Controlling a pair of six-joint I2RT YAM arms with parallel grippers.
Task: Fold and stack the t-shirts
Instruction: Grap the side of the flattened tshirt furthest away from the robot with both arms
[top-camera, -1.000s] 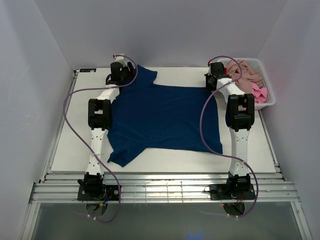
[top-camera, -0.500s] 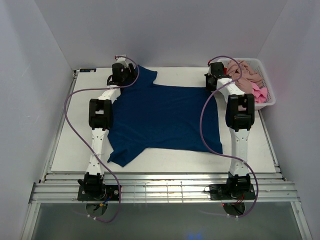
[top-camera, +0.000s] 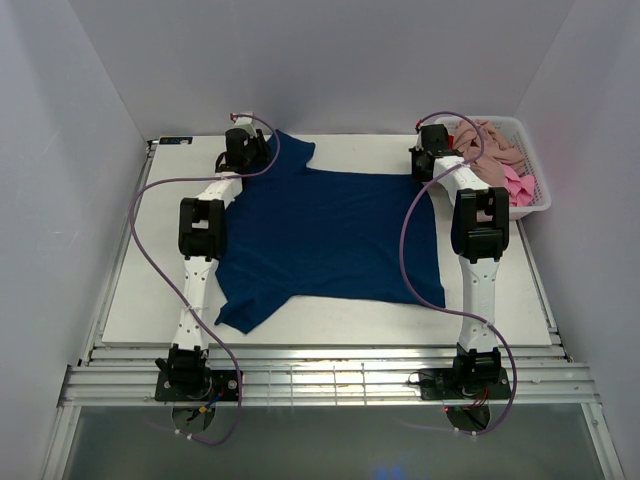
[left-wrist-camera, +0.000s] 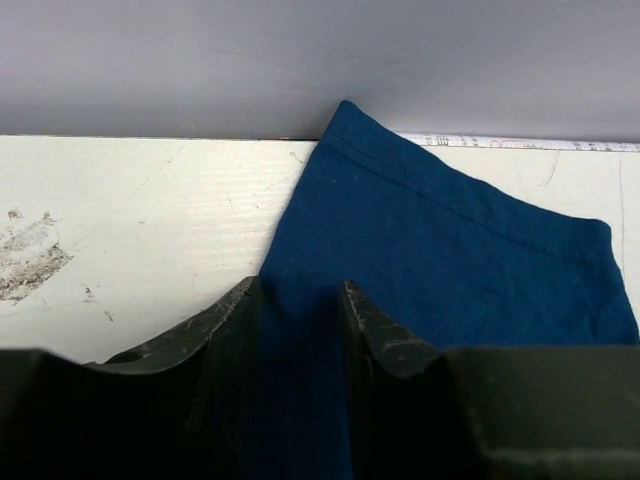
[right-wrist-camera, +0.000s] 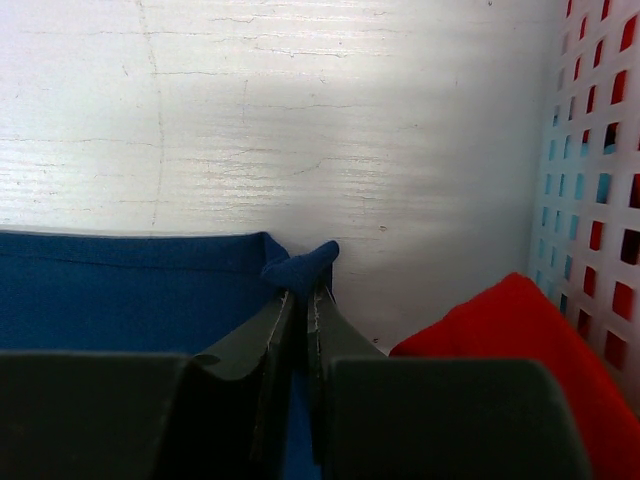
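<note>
A navy blue t-shirt (top-camera: 330, 232) lies spread flat on the white table (top-camera: 150, 270). My left gripper (top-camera: 248, 148) is at its far left sleeve. In the left wrist view the left gripper (left-wrist-camera: 298, 295) stands open, its fingers (left-wrist-camera: 238, 310) a little apart with the sleeve cloth (left-wrist-camera: 440, 250) lying between them. My right gripper (top-camera: 430, 160) is at the shirt's far right corner. In the right wrist view the right gripper (right-wrist-camera: 298, 292) is shut on that corner, and a small navy bunch (right-wrist-camera: 300, 266) pokes out past the tips.
A white slotted basket (top-camera: 532, 208) stands at the table's far right, holding dusty pink-beige t-shirts (top-camera: 497, 148) and a bright pink one (top-camera: 517, 187). A red t-shirt (right-wrist-camera: 515, 330) lies beside the basket wall (right-wrist-camera: 600, 150), just right of my right gripper. The back wall is close behind both grippers.
The left gripper is still at the far sleeve and its jaws have drawn closer together. The right arm and the shirt have not moved.
</note>
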